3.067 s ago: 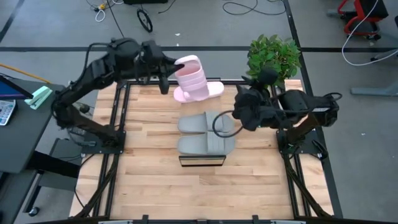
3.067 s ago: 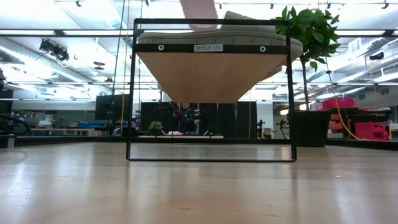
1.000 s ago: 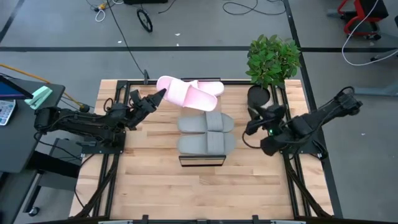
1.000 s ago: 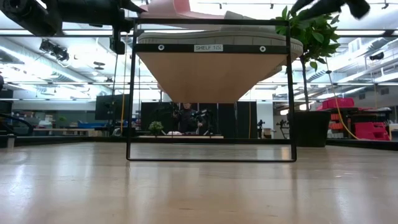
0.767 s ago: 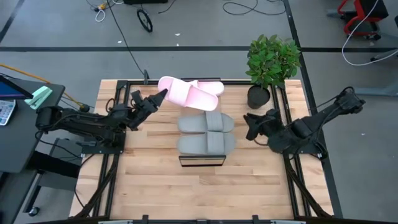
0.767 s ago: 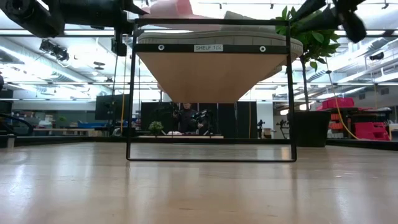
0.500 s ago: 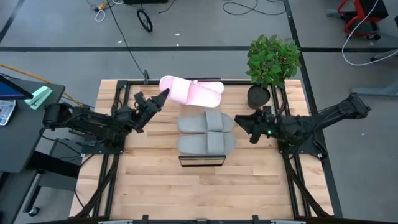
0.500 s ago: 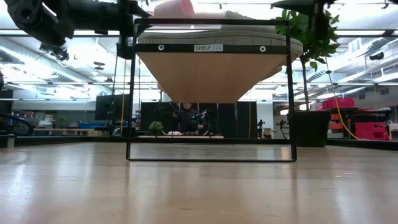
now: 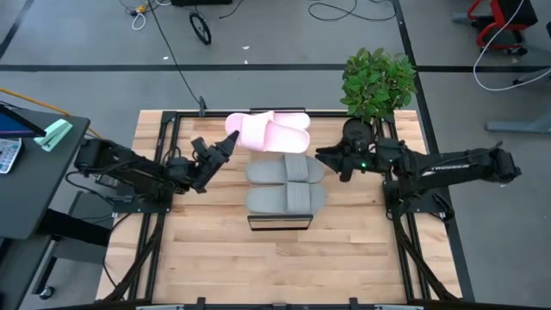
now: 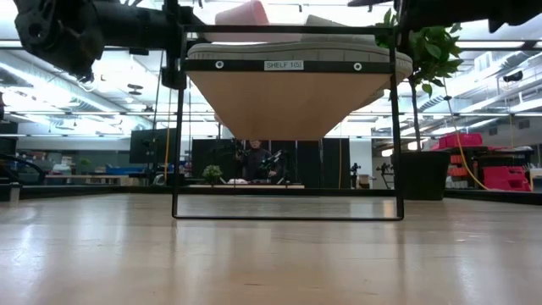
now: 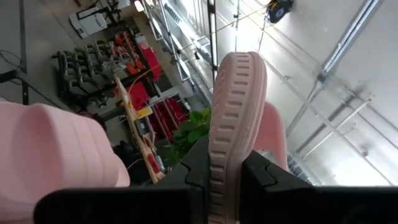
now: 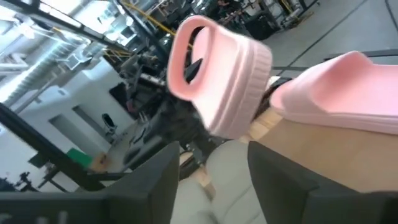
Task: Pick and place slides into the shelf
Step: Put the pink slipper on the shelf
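Observation:
The shelf (image 9: 280, 221) stands mid-table, with its label end (image 10: 284, 65) toward the near edge. Two grey slides (image 9: 286, 170) (image 9: 286, 200) lie side by side on its plank. One pink slide (image 9: 293, 120) lies at the shelf's far end. The other pink slide (image 9: 263, 134) is in my left gripper (image 9: 229, 139), which reaches in from the table's left. My right gripper (image 9: 320, 157) hovers open just right of the grey slides, facing the pink slides (image 12: 217, 81). My left gripper pinches the pink slide's sole at its left end (image 11: 229, 163) between the two fingers. The fingers (image 11: 198, 167) come nearly level from the table's left. The slide is held roughly level, its strap (image 12: 219, 78) facing up, beside the other pink slide (image 11: 56, 149).
A potted plant (image 9: 377, 77) stands at the table's far right corner, close behind my right arm. The near half of the wooden table (image 9: 275, 267) lies in front of the shelf. Dark frame rails (image 9: 164, 207) run along both table sides.
My left gripper has moved toward the shelf, carrying the pink slide down, still shut on it. My right gripper has come down, staying next to the grey slides.

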You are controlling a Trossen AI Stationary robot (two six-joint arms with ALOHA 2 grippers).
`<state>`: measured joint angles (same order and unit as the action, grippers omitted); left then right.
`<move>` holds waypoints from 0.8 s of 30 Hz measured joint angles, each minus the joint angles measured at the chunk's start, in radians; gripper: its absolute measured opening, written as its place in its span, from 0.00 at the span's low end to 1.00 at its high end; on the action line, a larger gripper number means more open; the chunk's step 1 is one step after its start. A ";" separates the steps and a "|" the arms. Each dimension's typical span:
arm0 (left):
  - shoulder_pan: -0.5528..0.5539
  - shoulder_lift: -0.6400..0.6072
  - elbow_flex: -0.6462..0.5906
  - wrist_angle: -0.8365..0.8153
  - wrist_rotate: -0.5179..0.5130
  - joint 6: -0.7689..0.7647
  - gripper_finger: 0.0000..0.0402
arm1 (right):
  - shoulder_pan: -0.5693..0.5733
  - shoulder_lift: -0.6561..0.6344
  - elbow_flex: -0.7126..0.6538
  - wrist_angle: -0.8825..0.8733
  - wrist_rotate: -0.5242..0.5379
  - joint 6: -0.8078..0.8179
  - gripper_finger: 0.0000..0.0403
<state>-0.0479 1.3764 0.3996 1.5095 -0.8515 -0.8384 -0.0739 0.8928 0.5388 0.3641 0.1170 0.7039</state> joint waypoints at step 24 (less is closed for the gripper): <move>-0.006 0.026 0.086 -0.016 0.030 0.096 0.11 | -0.173 0.187 0.159 -0.002 -0.160 -0.060 0.54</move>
<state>-0.0542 1.4021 0.4854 1.4937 -0.8218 -0.7426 -0.2470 1.0798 0.6973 0.3617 -0.0431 0.6442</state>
